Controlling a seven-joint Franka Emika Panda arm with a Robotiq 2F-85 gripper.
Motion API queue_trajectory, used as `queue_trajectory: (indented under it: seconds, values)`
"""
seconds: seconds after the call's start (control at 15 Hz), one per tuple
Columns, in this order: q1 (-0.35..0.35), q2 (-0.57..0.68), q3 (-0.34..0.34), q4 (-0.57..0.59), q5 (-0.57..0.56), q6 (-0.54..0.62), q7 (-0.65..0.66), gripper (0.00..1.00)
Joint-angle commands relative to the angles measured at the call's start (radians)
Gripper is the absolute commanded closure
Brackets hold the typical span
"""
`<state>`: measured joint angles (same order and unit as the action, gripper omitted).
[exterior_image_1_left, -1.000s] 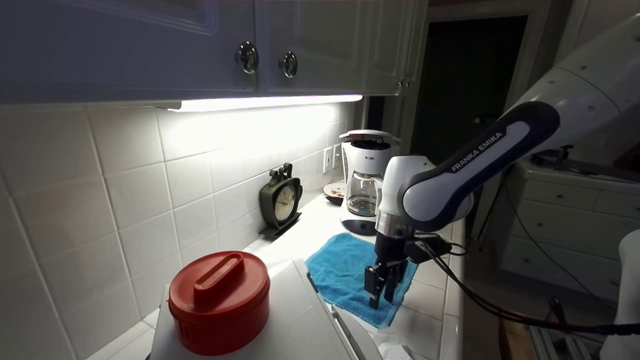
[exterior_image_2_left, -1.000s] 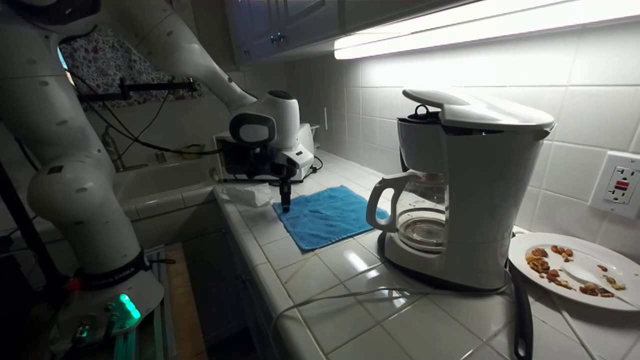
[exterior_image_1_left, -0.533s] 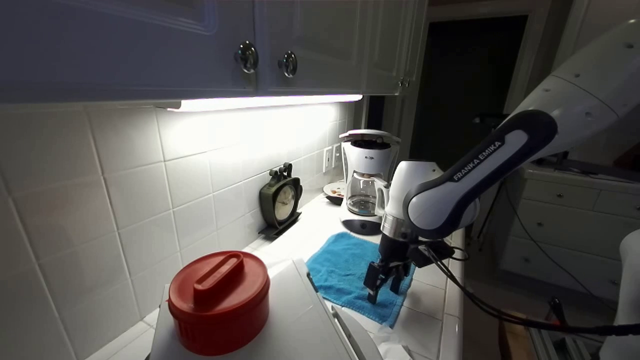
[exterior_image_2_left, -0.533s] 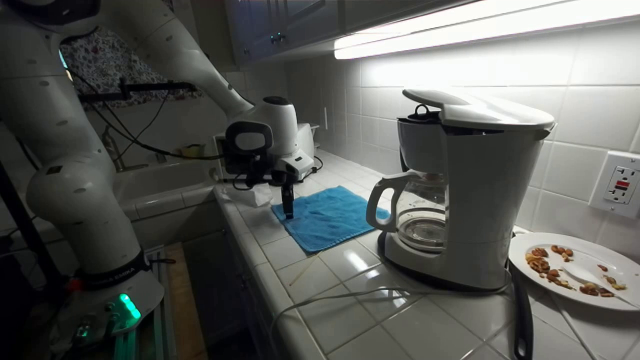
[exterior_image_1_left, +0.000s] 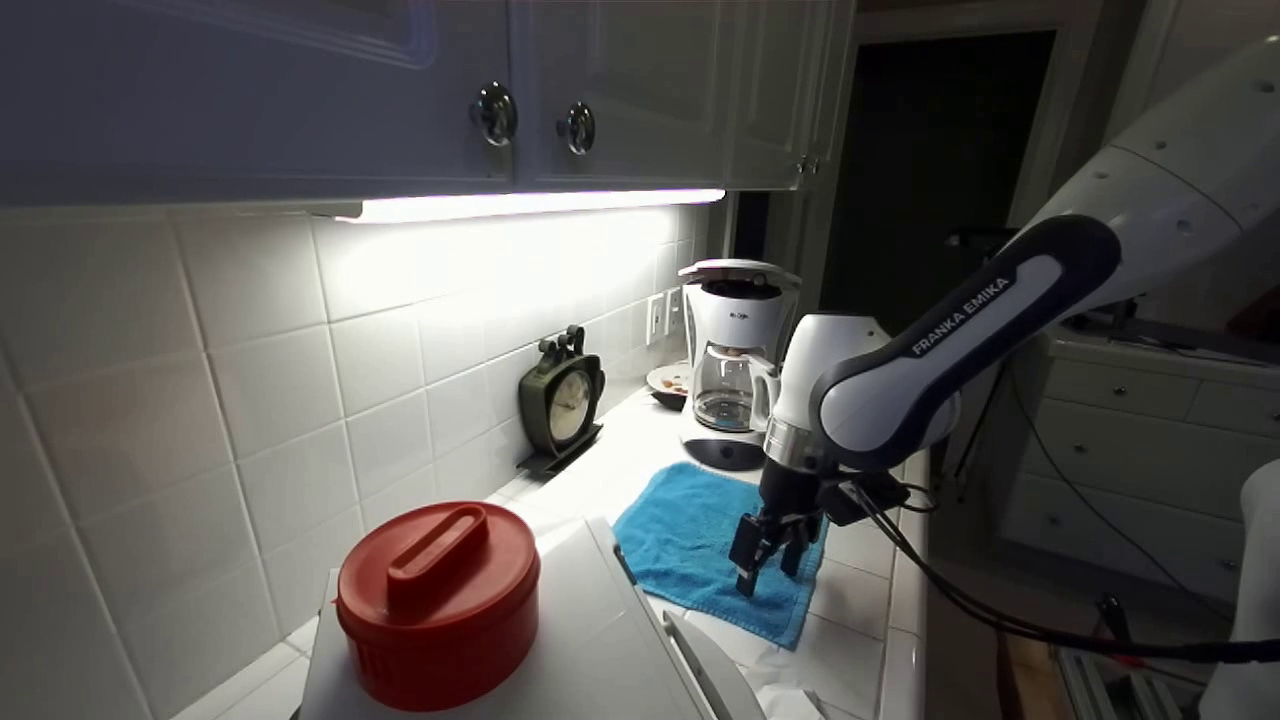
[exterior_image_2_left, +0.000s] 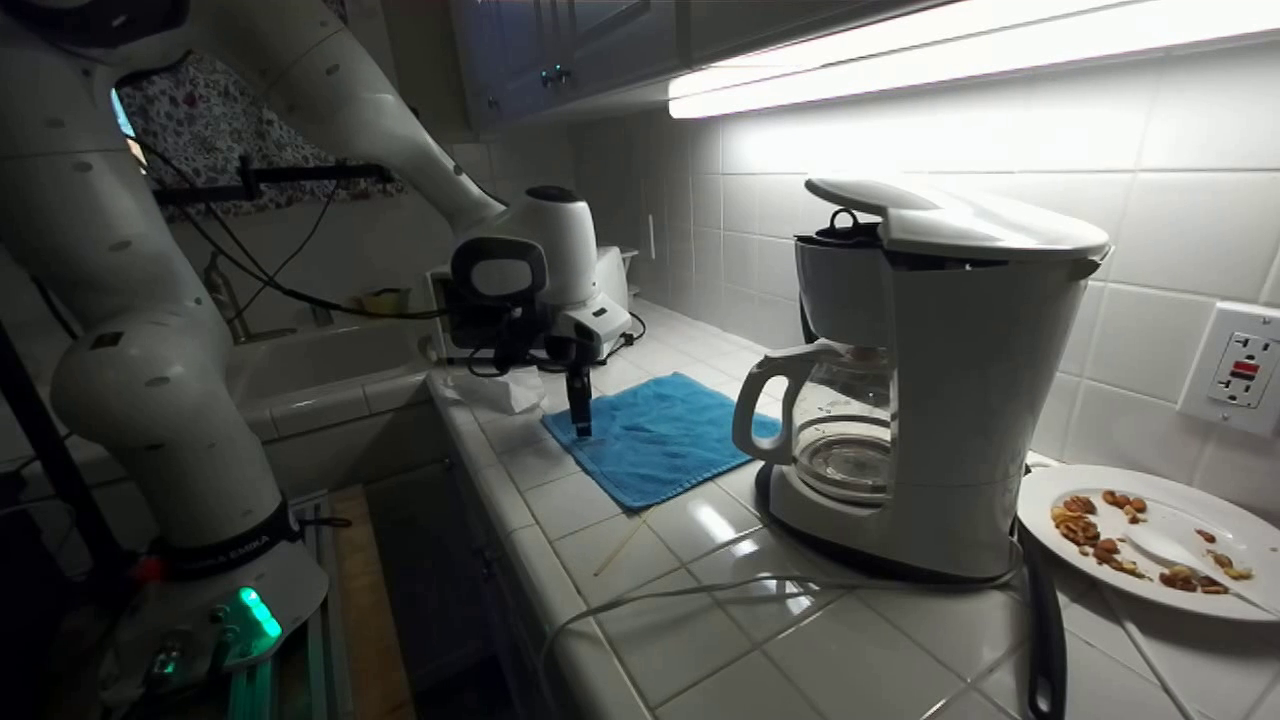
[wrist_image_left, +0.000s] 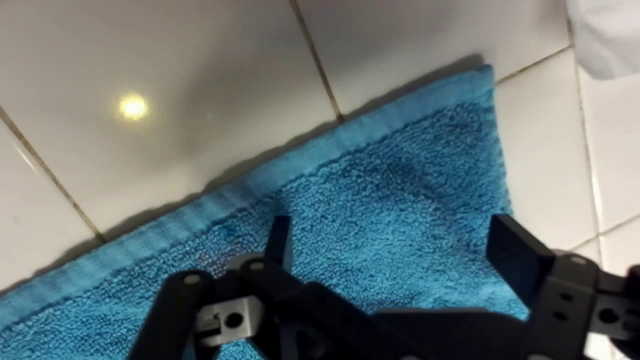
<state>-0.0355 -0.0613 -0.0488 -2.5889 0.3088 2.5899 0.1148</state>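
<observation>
A blue terry cloth (exterior_image_1_left: 668, 535) lies spread on the white tiled counter, seen in both exterior views. Over the part of it near the counter's front edge, my gripper (exterior_image_1_left: 770, 577) points down with its fingers well apart. In the wrist view the cloth (wrist_image_left: 400, 165) fills the space below the open gripper (wrist_image_left: 392, 237), and nothing is pinched between the fingers. One hemmed edge and a corner show there, with slight wrinkles. Seen in an exterior view, the gripper (exterior_image_2_left: 580, 425) is right at the cloth (exterior_image_2_left: 665, 440); whether the tips touch it I cannot tell.
A white coffee maker (exterior_image_2_left: 960, 400) with a glass carafe stands beyond the cloth, near a plate (exterior_image_2_left: 1060, 485) of nuts. A red lidded container (exterior_image_1_left: 440, 620) sits on a white appliance (exterior_image_1_left: 590, 640). Crumpled white paper (exterior_image_2_left: 510, 390) lies near the cloth. A green clock-like object (exterior_image_1_left: 560, 400) leans by the wall.
The fingers have spread wider apart. My gripper has shifted slightly toward the coffee maker, and the cloth's near edge and corner have slid a little the same way.
</observation>
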Motion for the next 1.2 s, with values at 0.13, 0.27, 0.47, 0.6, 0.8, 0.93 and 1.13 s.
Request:
queue_trajectory:
  seconds: [0.13, 0.27, 0.47, 0.6, 0.8, 0.93, 1.13]
  values:
    - [0.028, -0.016, 0.02, 0.052, 0.033, -0.112, -0.01, 0.0]
    - [0.036, -0.003, 0.027, 0.07, 0.029, -0.159, -0.007, 0.0]
    - [0.042, 0.01, 0.036, 0.086, 0.02, -0.222, 0.0, 0.0]
    - [0.043, 0.015, 0.039, 0.091, 0.018, -0.254, 0.0, 0.0]
    - [0.043, 0.022, 0.044, 0.089, 0.008, -0.274, 0.002, 0.0]
    - [0.043, 0.028, 0.045, 0.09, 0.006, -0.277, 0.005, 0.0]
    - [0.043, 0.041, 0.049, 0.091, -0.001, -0.268, 0.012, 0.34]
